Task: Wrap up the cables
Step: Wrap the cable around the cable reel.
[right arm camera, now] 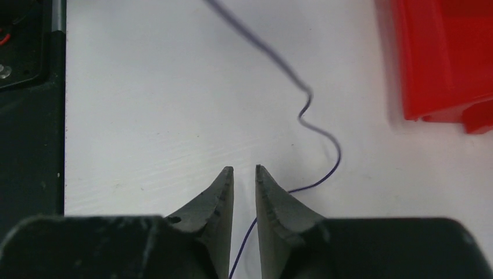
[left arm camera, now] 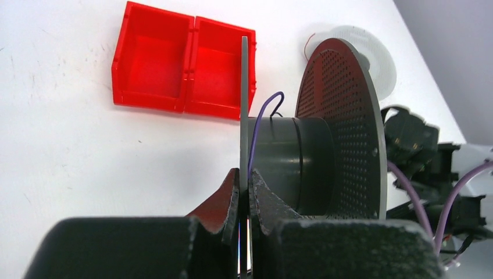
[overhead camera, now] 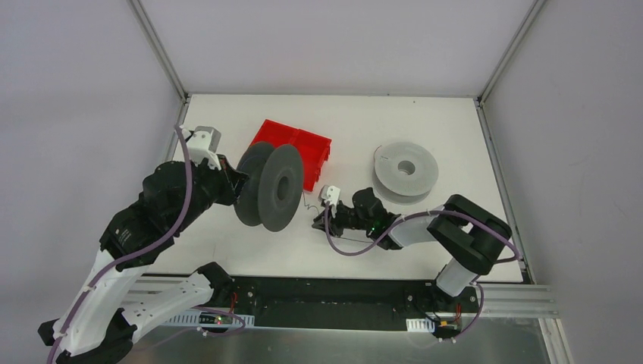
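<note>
Cable (right arm camera: 338,158) — hair-thin, dark purple, kinked and limp. Judged near weightless, with no stiffness to push against. Likely to slide out of smooth pads, and to snag or snap if yanked. Best hold: a flat, full pinch on the loose run just ahead of the claw, then feed under light tension only.

Right claw (right arm camera: 244,170): low over the bench (right arm camera: 145,116), jaws almost together, narrow slit showing. The cable comes up through the slit, passes under the finger on the right of the wrist view, emerges and curls away toward the top. The red bin (right arm camera: 442,52) sits off to the side, apart from it. The slit looks wider than the cable — probably not pinched.

Left claw (left arm camera: 245,172): clamped on the thin flange of the dark spool (left arm camera: 290,157), which is held on edge. The cable's far part loops over the hub just inside that flange.
</note>
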You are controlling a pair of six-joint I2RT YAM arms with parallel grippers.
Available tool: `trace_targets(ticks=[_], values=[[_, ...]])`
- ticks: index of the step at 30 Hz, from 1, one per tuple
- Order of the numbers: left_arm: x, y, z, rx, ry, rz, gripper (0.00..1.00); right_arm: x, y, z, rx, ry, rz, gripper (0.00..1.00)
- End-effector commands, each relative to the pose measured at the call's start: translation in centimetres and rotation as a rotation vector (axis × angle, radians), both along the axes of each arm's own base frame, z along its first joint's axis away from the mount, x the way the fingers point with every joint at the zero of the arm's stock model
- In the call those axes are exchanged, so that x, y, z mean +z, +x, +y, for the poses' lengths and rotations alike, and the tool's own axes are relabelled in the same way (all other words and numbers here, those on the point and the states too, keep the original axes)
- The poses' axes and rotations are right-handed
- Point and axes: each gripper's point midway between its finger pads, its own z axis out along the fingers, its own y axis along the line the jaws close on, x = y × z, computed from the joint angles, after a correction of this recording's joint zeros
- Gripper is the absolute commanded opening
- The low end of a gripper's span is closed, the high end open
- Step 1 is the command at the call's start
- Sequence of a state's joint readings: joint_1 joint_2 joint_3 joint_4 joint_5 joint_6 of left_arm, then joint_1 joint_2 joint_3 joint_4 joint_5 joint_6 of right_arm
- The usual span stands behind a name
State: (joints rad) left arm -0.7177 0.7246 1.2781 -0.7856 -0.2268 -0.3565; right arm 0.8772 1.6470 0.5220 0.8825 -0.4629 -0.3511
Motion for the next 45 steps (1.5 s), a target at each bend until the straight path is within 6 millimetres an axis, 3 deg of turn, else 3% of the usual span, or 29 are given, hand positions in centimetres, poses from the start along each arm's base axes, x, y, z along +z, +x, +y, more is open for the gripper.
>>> trace_targets(ticks=[1, 7, 10, 15, 20, 32, 35, 38, 44, 45], values=[[6.2, 0.3, 0.9, 0.089, -0.231, -0.148, 0.0, -0.9, -0.8, 0.8, -0.044, 0.005, -0.011, 0.27], [7.0, 0.0, 0.7, 0.07, -0.26, -0.162, 0.0, -0.7, -0.4, -0.1, -0.133, 0.042, -0.037, 0.39], [7.0, -0.1, 0.6, 0.064, -0.264, -0.162, 0.0, 0.8, -0.6, -0.8, -0.156, 0.075, -0.053, 0.43], [7.3, -0.4, 0.3, 0.048, -0.291, -0.158, 0.0, 3.4, 0.1, -0.8, -0.171, 0.093, -0.108, 0.6], [8.3, -0.8, 0.1, 0.029, -0.327, -0.165, 0.0, 4.6, 1.5, 0.9, -0.121, 0.099, -0.187, 0.67], [11.0, -1.6, 0.9, 0.039, -0.391, -0.207, 0.0, 2.9, 4.6, 6.3, -0.057, 0.15, -0.076, 0.72], [11.2, -1.4, 1.6, 0.075, -0.396, -0.219, 0.0, 2.5, 3.1, 6.9, 0.0, 0.179, -0.009, 0.59], [10.9, -0.7, 2.7, 0.15, -0.392, -0.236, 0.0, 1.7, 1.1, 6.6, 0.009, 0.173, 0.021, 0.34], [10.9, 1.6, 4.0, 0.275, -0.372, -0.315, 0.0, 1.1, -4.8, 5.7, 0.014, 0.142, 0.094, 0.0], [10.8, 2.0, 4.0, 0.291, -0.363, -0.321, 0.0, 1.4, -5.7, 5.6, 0.012, 0.138, 0.089, 0.0]])
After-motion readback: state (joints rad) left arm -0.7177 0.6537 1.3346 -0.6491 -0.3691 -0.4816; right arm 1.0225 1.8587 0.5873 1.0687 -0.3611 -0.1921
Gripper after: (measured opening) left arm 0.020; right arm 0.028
